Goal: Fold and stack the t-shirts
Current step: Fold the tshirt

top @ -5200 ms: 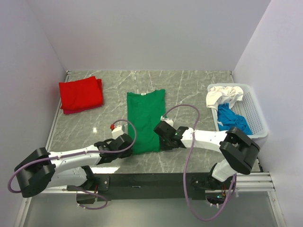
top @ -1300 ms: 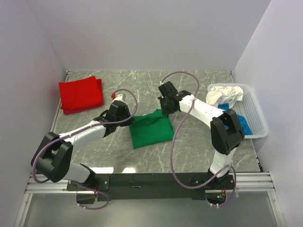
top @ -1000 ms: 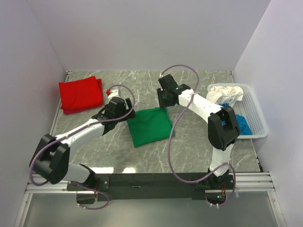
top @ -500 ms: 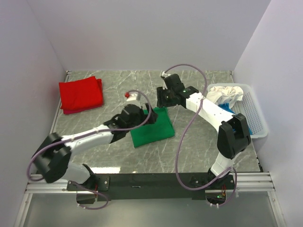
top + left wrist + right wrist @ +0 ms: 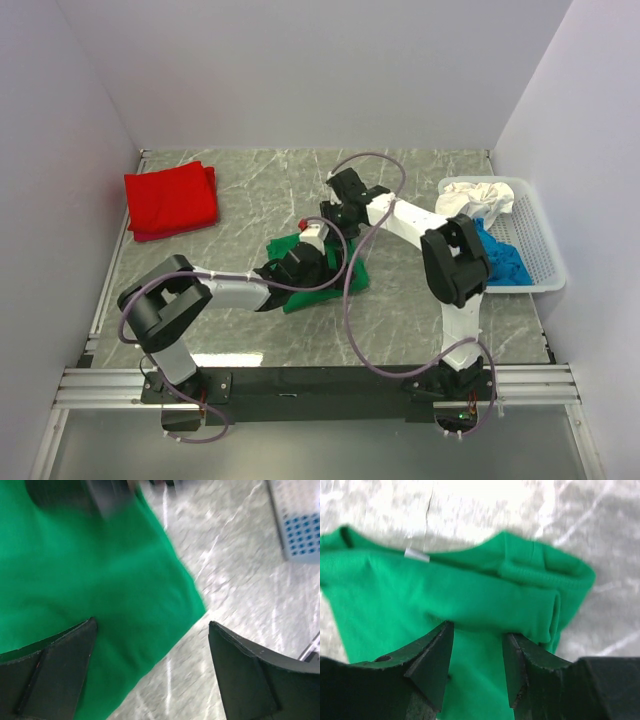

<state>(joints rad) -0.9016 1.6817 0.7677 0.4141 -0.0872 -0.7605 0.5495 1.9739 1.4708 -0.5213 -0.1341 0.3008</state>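
Lying folded in the middle of the marble table, the green t-shirt is under both grippers, the left gripper wide open and holding nothing, the right gripper partly open, holding nothing too.

From overhead both arms sit right over the green shirt, so most of it is covered and the left claw is lost in dark clutter. Left wrist view is smeared only at the top, and the basket is clipped at the corner. Blue shirt is half buried under the white shirt
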